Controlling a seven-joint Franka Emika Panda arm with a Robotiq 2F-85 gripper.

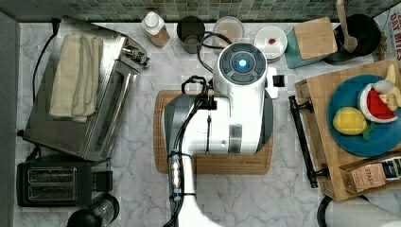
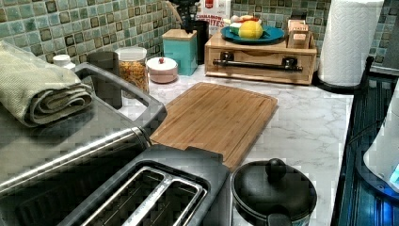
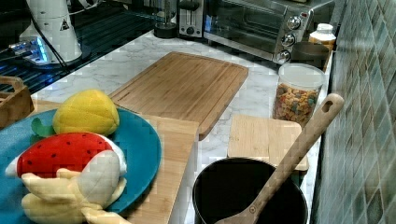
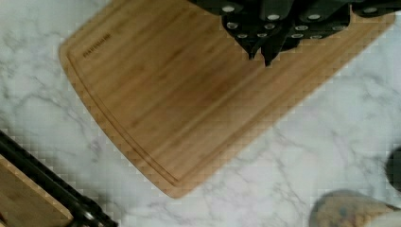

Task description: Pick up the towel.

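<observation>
Folded beige striped cloth towel (image 1: 75,75) lies atop the steel toaster oven (image 1: 101,127), at nine o'clock from the wooden cutting board (image 1: 215,163); gripper (image 4: 265,45) fingers pressed together above the board.

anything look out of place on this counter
One thing: the folded towel lies on top of the toaster oven, at the top view's left, an odd spot for cloth on an appliance that heats. Nothing looks spilled, tipped or damaged.

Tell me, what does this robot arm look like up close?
The arm is glossy white with grey joints. On top sits a round grey cap with a glowing blue light. Black cables run along it, one strapped on with a clear connector. The gripper is black, studded with small silver screws.
</observation>
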